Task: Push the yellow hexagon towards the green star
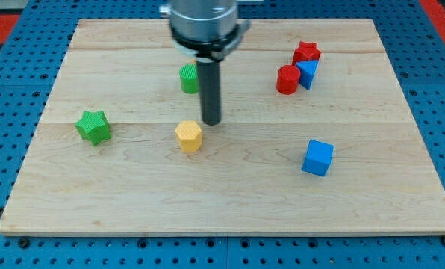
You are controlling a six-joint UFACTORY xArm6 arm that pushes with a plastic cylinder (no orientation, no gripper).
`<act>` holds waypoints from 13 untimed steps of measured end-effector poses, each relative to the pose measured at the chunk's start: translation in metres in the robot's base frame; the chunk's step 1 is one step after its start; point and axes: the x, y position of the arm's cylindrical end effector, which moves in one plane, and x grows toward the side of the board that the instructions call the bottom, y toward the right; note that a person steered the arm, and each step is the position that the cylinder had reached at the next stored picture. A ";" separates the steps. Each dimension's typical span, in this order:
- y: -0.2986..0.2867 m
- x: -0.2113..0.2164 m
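my tip [212, 122] just beside yellow hexagon [188, 137]

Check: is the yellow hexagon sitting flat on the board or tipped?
Flat. The yellow hexagon shows its top face level on the board, no edge lifted. My tip stands just to its upper right; contact cannot be told.

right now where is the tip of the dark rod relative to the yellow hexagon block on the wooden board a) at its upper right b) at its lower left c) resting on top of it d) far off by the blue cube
a: my tip sits just to the upper right of the yellow hexagon, close beside it, with the green star off to the view's left.
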 end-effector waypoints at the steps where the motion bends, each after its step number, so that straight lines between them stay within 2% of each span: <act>1: 0.004 0.016; 5: -0.067 0.044; 7: -0.060 0.060; 8: -0.046 0.089; 9: -0.073 0.082; 10: -0.076 0.071; 12: -0.065 0.058; 13: -0.057 0.037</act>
